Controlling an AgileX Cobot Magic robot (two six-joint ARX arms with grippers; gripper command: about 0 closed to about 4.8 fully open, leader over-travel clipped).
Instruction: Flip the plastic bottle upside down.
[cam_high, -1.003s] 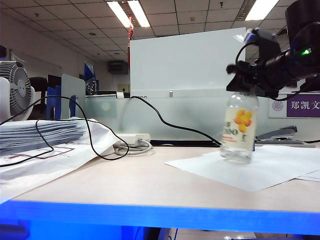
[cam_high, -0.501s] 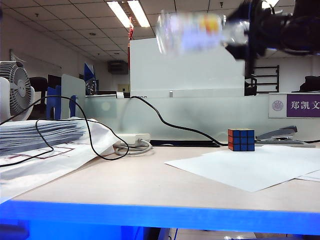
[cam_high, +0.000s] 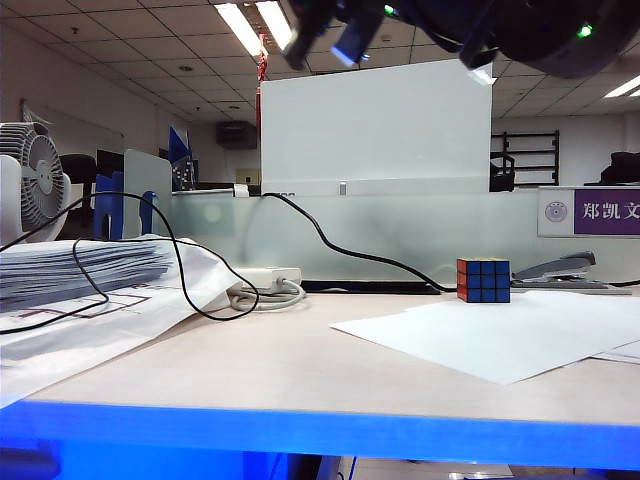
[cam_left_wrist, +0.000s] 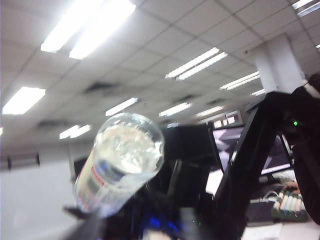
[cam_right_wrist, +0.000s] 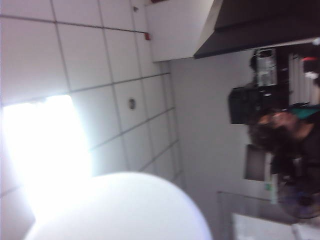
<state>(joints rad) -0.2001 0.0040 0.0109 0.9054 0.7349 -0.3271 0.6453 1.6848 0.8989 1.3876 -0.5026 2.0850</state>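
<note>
Lifted off the paper since the earlier frame, the plastic bottle (cam_left_wrist: 120, 160) is now carried high above the table (cam_high: 300, 375), beyond the top edge of the exterior view. The spot it occupied on the white sheet (cam_high: 480, 335) at the right is left bare, and the cube (cam_high: 483, 280) behind it is uncovered.

The right arm (cam_high: 520, 25) is seen only as a dark mass along the top of the exterior view. In the left wrist view the bottle is seen from below, its round base turned towards the camera and its neck end sunk into the dark right end effector (cam_left_wrist: 145, 215), which is judged to be closed on it there, though the fingers are blurred. The left end effector is seen blurred along the bottom of the left wrist view.

The bottle is judged light and thin-walled, so it would dent under a hard squeeze, and its smooth sides would slip. The neck and cap are judged the firmest hold. Inverted on so narrow a cap, it would be easily toppled.
</note>
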